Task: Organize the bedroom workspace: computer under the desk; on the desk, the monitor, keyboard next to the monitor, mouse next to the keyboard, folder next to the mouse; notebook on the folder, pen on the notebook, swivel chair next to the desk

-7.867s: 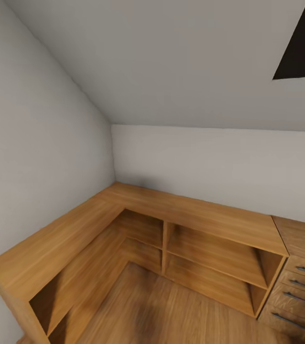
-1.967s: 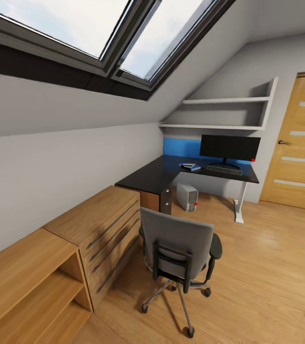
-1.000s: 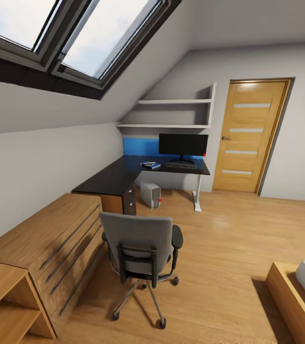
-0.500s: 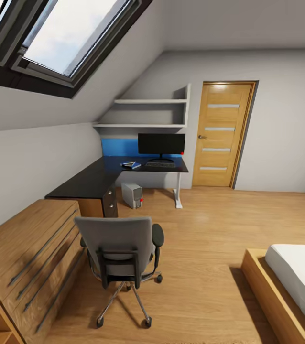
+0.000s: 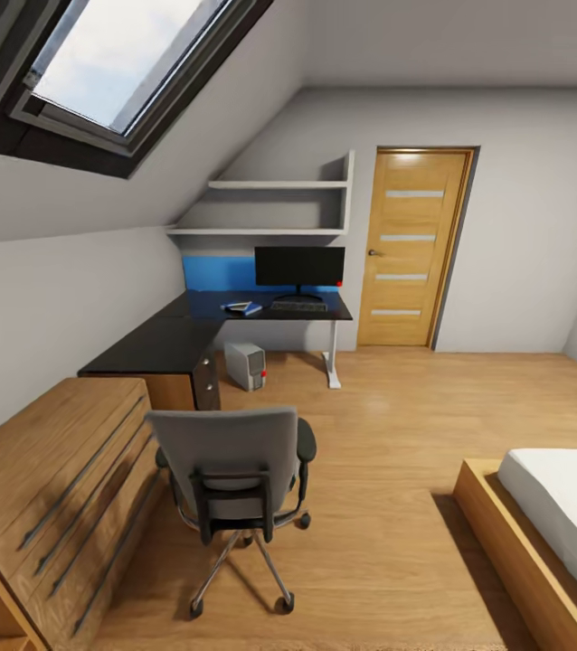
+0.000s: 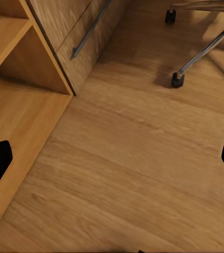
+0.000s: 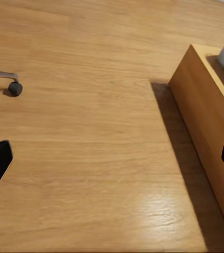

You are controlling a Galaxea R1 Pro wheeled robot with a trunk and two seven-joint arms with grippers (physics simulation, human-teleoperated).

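Desk, L-shaped with matte black top, stood ahead of you in the far corner, carrying the wide black monitor, the slim dark keyboard before it and the flat blue folder to its left. Your grey swivel chair sat well apart, near the wooden drawer unit. Both your grippers hung spread wide and empty above the wooden floor.

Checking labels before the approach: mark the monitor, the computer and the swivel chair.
monitor (image 5: 298, 266), head view, middle of the black screen.
computer (image 5: 245, 365), head view, pale side of the case under the desk.
swivel chair (image 5: 228, 452), head view, grey back of the backrest.
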